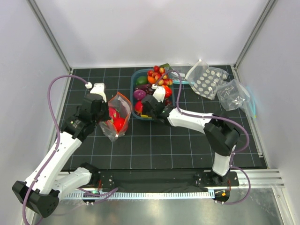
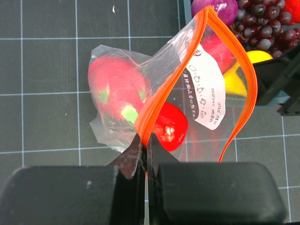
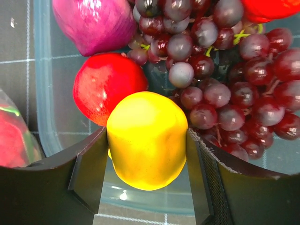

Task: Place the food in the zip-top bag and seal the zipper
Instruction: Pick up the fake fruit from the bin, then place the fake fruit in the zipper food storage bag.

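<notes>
The zip-top bag (image 1: 117, 123) stands open left of the food bin, its orange-red zipper (image 2: 161, 89) spread wide, with red toy fruit (image 2: 119, 89) inside. My left gripper (image 2: 146, 150) is shut on the bag's zipper edge and holds it up. My right gripper (image 3: 146, 161) is shut on a yellow toy fruit (image 3: 146, 138) at the bin's near left corner; it also shows in the top view (image 1: 146, 111). Beside the yellow fruit lie a red fruit (image 3: 108, 91), dark purple grapes (image 3: 220, 84) and a purple vegetable (image 3: 93, 23).
The teal bin (image 1: 136, 76) holds several more toy foods. A clear pouch of white discs (image 1: 206, 80) and another clear pouch with a teal strip (image 1: 236, 96) lie at the back right. White walls enclose the black gridded mat.
</notes>
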Action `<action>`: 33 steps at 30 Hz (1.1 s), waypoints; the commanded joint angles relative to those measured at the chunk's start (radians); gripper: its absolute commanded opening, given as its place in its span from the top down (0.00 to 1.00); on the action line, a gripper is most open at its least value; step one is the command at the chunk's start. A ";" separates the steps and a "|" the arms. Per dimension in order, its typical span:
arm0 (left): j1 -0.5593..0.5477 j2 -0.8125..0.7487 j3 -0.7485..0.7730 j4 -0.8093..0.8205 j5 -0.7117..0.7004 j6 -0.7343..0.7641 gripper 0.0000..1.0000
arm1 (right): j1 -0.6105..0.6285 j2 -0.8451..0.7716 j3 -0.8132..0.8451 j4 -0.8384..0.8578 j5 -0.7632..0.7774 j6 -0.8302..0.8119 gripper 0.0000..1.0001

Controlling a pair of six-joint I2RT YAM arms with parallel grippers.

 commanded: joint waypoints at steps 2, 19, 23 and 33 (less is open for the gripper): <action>0.005 -0.003 0.000 0.031 0.017 0.009 1.00 | 0.005 -0.159 -0.102 0.175 0.032 -0.037 0.56; 0.005 0.011 0.003 0.028 0.052 0.008 1.00 | 0.209 -0.604 -0.454 0.723 0.017 -0.469 0.60; 0.005 0.011 0.006 0.028 0.049 0.003 1.00 | 0.296 -0.592 -0.453 0.809 0.015 -0.577 0.60; 0.005 0.011 0.036 0.018 0.118 -0.018 1.00 | 0.362 -0.414 -0.255 0.777 0.076 -0.726 0.61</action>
